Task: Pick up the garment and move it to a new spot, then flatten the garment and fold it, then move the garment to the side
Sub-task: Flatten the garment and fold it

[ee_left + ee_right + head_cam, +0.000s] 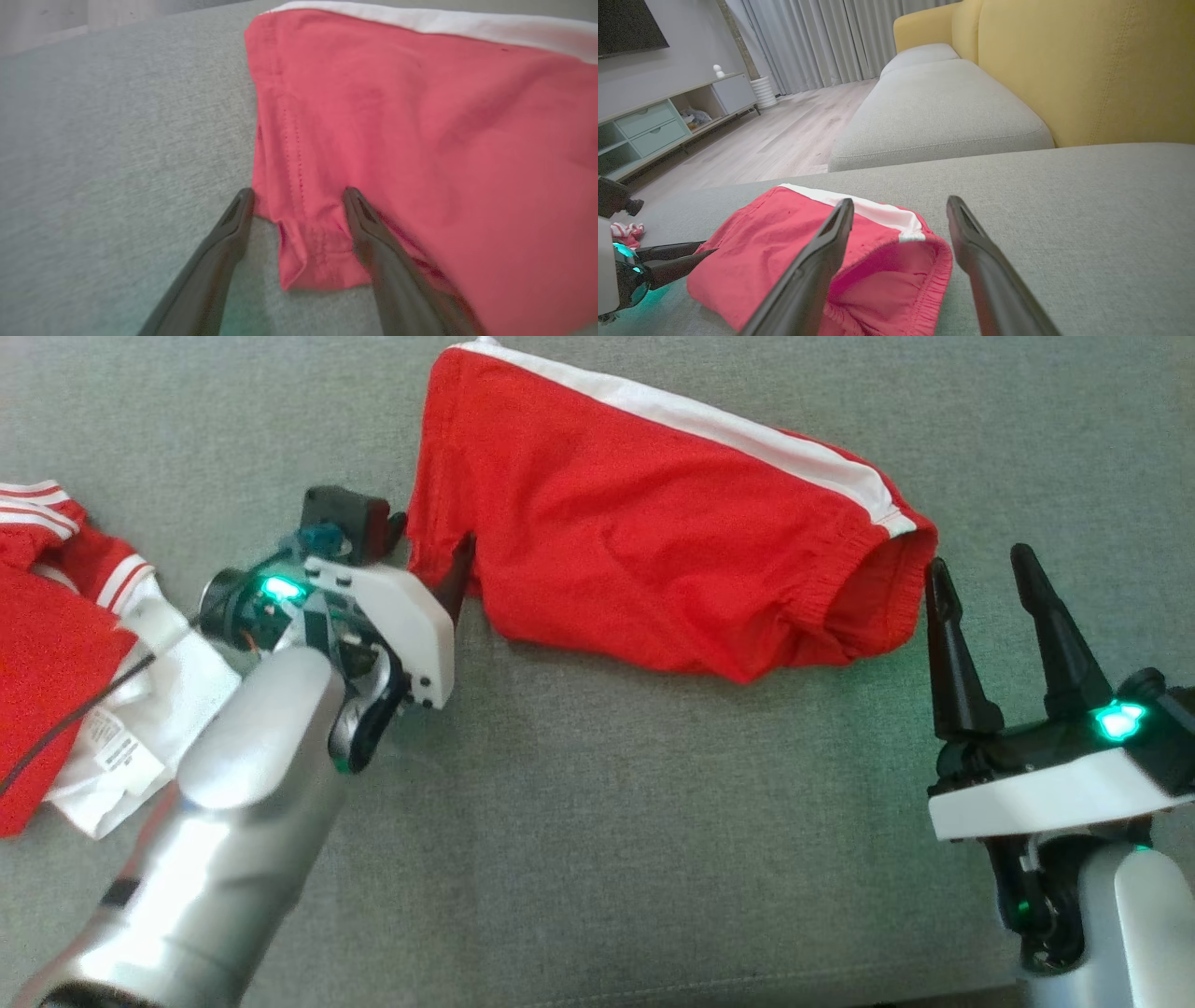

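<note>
Grey sofa cushion (607, 821) spreads under both arms. At its left edge lies a clothes pile (56, 644), red and white, well apart from the shorts (653, 541). The left end effector (434, 546) is released. Its fingers stand spread astride a hem corner of the shorts, one tip at the fabric's edge over the cushion, the other over the red cloth, nothing pinched. The right end effector (980, 560) is released too, fingers apart, with one tip just beside the elastic waistband. The shorts lie across the cushion between the two, a white stripe along their far edge. Beyond stand a yellow backrest (1087, 70), a wood floor (784, 135), a low cabinet (658, 126) and curtains (822, 42).
</note>
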Motion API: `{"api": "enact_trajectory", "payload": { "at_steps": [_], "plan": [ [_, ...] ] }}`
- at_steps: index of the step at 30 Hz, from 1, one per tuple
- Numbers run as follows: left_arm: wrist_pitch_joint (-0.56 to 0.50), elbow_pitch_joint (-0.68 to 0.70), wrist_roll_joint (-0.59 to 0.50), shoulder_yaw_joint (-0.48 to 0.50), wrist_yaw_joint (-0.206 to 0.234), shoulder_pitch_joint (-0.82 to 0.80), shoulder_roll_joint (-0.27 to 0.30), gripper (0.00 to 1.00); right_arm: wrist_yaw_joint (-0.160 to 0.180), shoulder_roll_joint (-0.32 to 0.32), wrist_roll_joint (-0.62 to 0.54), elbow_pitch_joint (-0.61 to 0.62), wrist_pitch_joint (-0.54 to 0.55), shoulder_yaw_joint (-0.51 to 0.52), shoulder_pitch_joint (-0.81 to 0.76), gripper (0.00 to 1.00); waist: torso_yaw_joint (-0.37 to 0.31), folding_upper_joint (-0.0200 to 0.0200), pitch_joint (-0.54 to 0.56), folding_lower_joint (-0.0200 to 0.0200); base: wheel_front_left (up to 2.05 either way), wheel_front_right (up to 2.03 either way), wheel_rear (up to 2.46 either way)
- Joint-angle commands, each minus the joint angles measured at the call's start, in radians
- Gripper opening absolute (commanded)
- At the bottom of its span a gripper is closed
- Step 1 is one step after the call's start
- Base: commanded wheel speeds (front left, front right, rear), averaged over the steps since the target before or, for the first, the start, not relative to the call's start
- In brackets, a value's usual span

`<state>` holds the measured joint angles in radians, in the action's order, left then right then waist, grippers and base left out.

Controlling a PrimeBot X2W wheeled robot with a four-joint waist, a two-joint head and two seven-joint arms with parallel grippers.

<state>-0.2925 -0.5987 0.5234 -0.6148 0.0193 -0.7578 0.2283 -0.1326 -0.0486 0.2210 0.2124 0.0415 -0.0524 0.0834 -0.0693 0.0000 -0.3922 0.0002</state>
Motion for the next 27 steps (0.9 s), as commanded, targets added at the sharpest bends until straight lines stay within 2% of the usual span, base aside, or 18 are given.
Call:
{"api": "enact_trajectory", "payload": {
  "at_steps": [1, 7, 8, 9, 13, 18, 20, 23, 27],
  "plan": [
    [-0.016, -0.012, 0.009, 0.029, -0.008, -0.056, 0.013, 1.0, 0.002, -0.002, 0.014, 0.03, 0.001, -0.02, 0.011, 1.0, -0.006, 0.0, -0.005, -0.0002, 0.0, 0.0, 0.0],
    [-0.103, -0.148, 0.032, -0.001, -0.059, -0.098, -0.024, 1.0, 0.002, -0.002, 0.029, 0.02, 0.002, -0.016, 0.014, 1.0, -0.011, 0.0, -0.007, -0.0002, 0.0, 0.0, 0.0],
    [-0.114, -0.162, 0.03, -0.012, -0.069, -0.104, -0.032, 0.47, 0.002, -0.002, 0.031, 0.019, 0.002, -0.014, 0.015, 1.0, -0.01, 0.0, -0.006, -0.0002, 0.0, 0.0, 0.0],
    [-0.121, -0.173, 0.028, -0.022, -0.077, -0.11, -0.038, 0.0, 0.002, -0.002, 0.031, 0.018, 0.003, -0.012, 0.016, 1.0, -0.009, 0.0, -0.006, -0.0002, 0.0, 0.0, 0.0],
    [-0.104, -0.201, 0.017, -0.049, -0.096, -0.119, -0.055, 0.0, 0.002, -0.002, 0.035, 0.015, 0.004, -0.006, 0.016, 1.0, -0.004, 0.0, -0.001, -0.0002, 0.0, 0.0, 0.0],
    [0.002, -0.195, 0.014, -0.04, -0.079, -0.087, -0.053, 0.0, 0.002, -0.002, 0.034, 0.004, 0.006, -0.007, 0.005, 1.0, 0.002, 0.0, 0.024, -0.0002, 0.0, 0.0, 0.0],
    [0.042, -0.167, 0.046, -0.013, -0.077, -0.041, -0.05, 0.0, 0.002, -0.002, 0.041, -0.008, 0.014, -0.02, -0.002, 1.0, -0.002, 0.0, 0.045, -0.0002, 0.0, 0.0, 0.0],
    [0.083, -0.094, 0.08, 0.021, -0.056, 0.047, -0.025, 0.0, 0.002, -0.002, 0.045, -0.027, 0.02, -0.037, -0.011, 1.0, -0.003, 0.0, 0.077, -0.0002, 0.0, 0.0, 0.0],
    [0.102, 0.051, 0.106, 0.059, 0.006, 0.172, 0.025, 0.0, 0.002, -0.002, 0.048, -0.04, 0.026, -0.042, -0.027, 1.0, 0.006, 0.0, 0.113, -0.0002, 0.0, 0.0, 0.0]
  ]
}}
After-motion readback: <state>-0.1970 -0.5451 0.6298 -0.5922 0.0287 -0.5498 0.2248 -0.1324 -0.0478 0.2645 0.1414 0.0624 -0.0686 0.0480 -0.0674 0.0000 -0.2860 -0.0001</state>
